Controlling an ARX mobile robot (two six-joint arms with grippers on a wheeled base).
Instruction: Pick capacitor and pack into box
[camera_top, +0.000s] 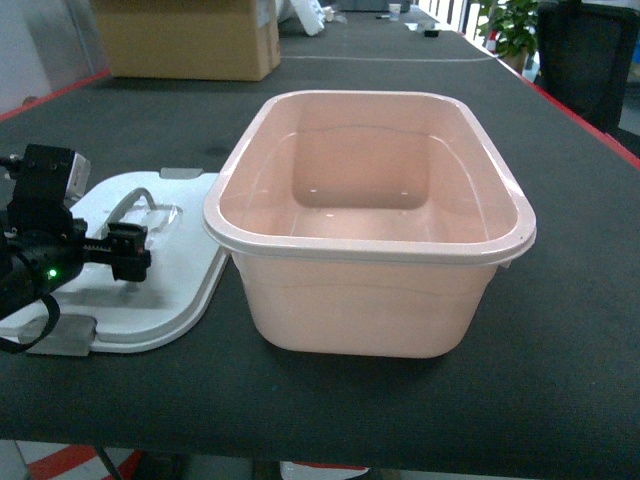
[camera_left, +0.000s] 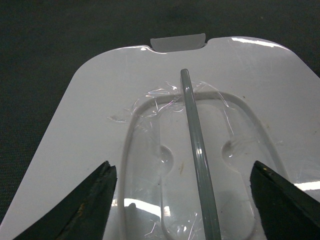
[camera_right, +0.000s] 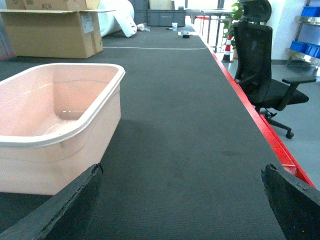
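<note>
lid (camera_top: 150, 290) under spread, empty left fingers (camera_left: 100, 200); right fingers (camera_right: 65, 210) likewise apart; box (camera_top: 370, 240) interior partly hidden

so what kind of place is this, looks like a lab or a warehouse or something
Probably a workshop or warehouse-style test space: a long dark work table with a red edge, a brown cardboard carton, an office chair, and blue bins on shelving at the far right.
</note>
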